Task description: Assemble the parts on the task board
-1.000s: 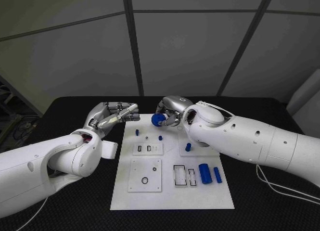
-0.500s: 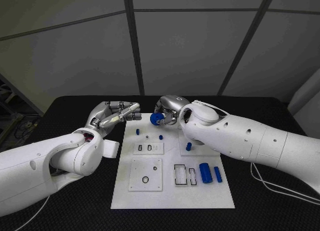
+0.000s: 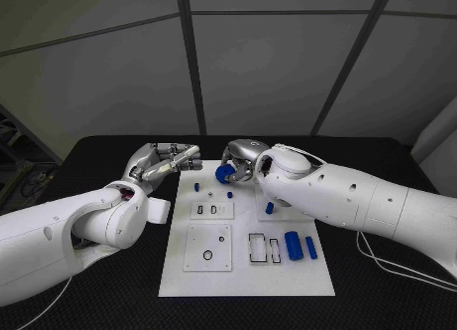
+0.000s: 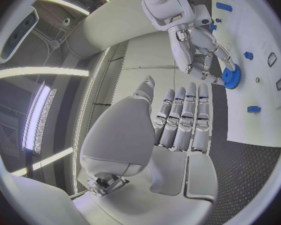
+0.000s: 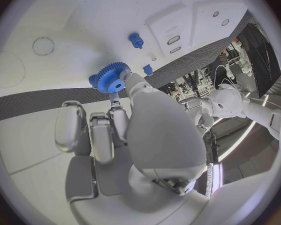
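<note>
Gear (image 3: 225, 173), blue and toothed, sits in the right hand (image 3: 244, 159) at the far end of the white board (image 3: 243, 275) in the head view, above the board's far edge. The left hand (image 3: 167, 161) hovers just off the board's far left corner, holding nothing, fingers loosely together. Loose blue pieces lie nearer: a thick cylinder (image 3: 293, 246) and a thinner one (image 3: 310, 248) side by side.

From the left wrist, the left hand (image 4: 178, 135) shows flat, straight fingers, and the right hand (image 4: 197, 50) pinches the gear (image 4: 232, 76) at its rim over the board's edge.

From the right wrist, the gear (image 5: 108, 77) shows its centre hole, held at the fingertips (image 5: 129, 77); a small blue peg (image 5: 136, 40) stands on the board beyond. To seat it well, the hole probably wants lining up squarely over its post before lowering (tilt would jam it). Which post it belongs on is hard to tell, and the arm hides part of the board.
</note>
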Controlling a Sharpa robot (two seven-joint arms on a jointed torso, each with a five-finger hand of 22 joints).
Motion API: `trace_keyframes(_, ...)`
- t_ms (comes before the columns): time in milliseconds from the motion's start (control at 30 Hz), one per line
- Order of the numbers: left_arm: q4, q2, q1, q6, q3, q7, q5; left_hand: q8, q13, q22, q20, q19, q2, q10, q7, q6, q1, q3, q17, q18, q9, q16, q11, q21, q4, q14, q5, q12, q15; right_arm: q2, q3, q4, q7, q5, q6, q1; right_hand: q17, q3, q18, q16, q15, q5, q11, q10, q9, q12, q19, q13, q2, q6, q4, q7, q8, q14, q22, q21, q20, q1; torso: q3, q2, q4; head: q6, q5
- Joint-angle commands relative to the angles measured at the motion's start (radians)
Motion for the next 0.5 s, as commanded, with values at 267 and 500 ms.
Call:
trace_keyframes(267,0.000,0.001,0.002,0.012,0.001,0.000,-0.007,-0.006,-0.001,-0.002,0.002,-0.006,0.004,-0.007,0.003,-0.001,-0.007,-0.002,0.002,-0.024,-0.001,-0.002,-0.001,0.002,-0.003,-0.002,-0.007,-0.007,0.001,0.013,-0.001,-0.020,0.006,-0.007,0.037,0.002,0.263,0.029,-0.019,0.006,0.009,-0.012,0.023,-0.024,0.003,-0.022,0.001,-0.003,-0.015,-0.046,0.007,0.012,-0.039,0.104,-0.002,0.003,0.014,-0.026,-0.0008,0.000,0.0006,-0.001,0.001)
trace_keyframes(500,-0.001,0.001,0.003,0.012,0.001,-0.001,-0.007,-0.006,-0.001,-0.002,0.002,-0.006,0.004,-0.007,0.003,-0.001,-0.007,-0.002,0.002,-0.024,-0.001,-0.002,-0.001,0.002,-0.003,-0.002,-0.007,-0.007,0.001,0.019,-0.002,-0.031,0.006,-0.007,0.038,0.002,0.263,0.028,-0.018,0.006,0.031,-0.056,0.047,-0.050,-0.021,-0.045,-0.002,-0.030,-0.033,-0.144,0.010,0.036,-0.094,0.104,-0.005,0.001,0.035,-0.044,-0.0002,0.000,0.0011,0.000,0.001)
